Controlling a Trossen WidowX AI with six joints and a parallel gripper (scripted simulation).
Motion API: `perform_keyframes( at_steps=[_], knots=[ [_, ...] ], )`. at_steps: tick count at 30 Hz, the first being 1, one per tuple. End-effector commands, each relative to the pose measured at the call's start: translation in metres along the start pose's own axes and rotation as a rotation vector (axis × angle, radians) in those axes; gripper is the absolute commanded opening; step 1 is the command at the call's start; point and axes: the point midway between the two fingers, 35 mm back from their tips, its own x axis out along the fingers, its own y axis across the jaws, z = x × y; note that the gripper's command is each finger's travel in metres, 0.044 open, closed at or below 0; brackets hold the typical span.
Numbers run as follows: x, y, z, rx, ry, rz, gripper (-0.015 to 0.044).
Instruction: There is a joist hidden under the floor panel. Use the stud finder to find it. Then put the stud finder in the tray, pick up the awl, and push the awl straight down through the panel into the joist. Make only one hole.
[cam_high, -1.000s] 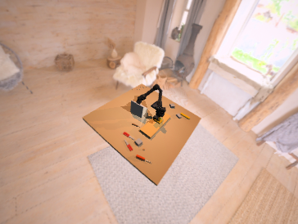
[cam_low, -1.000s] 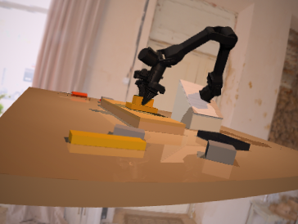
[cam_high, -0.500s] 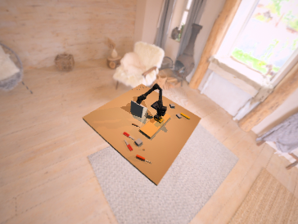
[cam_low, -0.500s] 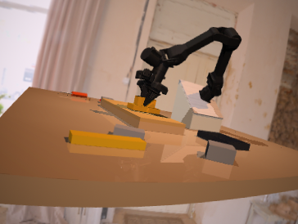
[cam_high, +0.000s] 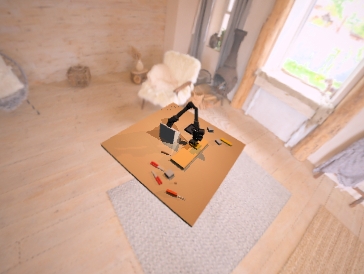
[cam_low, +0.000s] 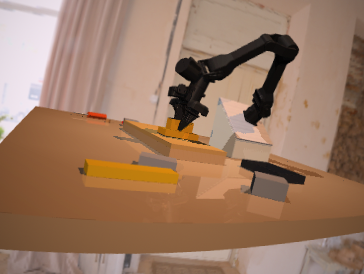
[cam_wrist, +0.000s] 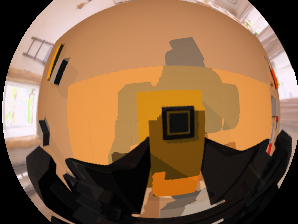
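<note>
My gripper (cam_high: 195, 143) (cam_low: 180, 123) (cam_wrist: 172, 139) is shut on the yellow stud finder (cam_low: 172, 129) (cam_wrist: 175, 157), with a finger on either side. The stud finder is upright, on or very close above the orange floor panel (cam_high: 184, 159) (cam_low: 197, 154) (cam_wrist: 97, 105). Its square indicator window (cam_wrist: 178, 123) is dark, with no green showing. Red-handled tools (cam_high: 157, 178) (cam_high: 154, 164) and an orange-red-handled one (cam_high: 172, 193) lie beyond the panel; I cannot tell which is the awl. A flat black object (cam_high: 190, 129) (cam_low: 272, 171), possibly the tray, lies near the arm.
A white slanted stand with a dark face (cam_high: 168, 133) (cam_low: 230, 125) stands beside the panel. A yellow bar (cam_high: 226, 142) (cam_low: 130, 171) lies beside a grey block (cam_high: 218, 142) (cam_low: 157, 160). Another grey block (cam_low: 270, 186) is near the black object. A further grey block (cam_high: 169, 174) sits among the red tools.
</note>
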Motion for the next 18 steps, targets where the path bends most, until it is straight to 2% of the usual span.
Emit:
perform_keyframes(
  at_steps=[1, 18],
  knots=[
    [0.001, 0.010, 0.000, -0.009, 0.004, 0.011, 0.0000],
    [0.000, 0.035, 0.000, -0.009, 0.004, 0.012, 0.0000]
  ],
)
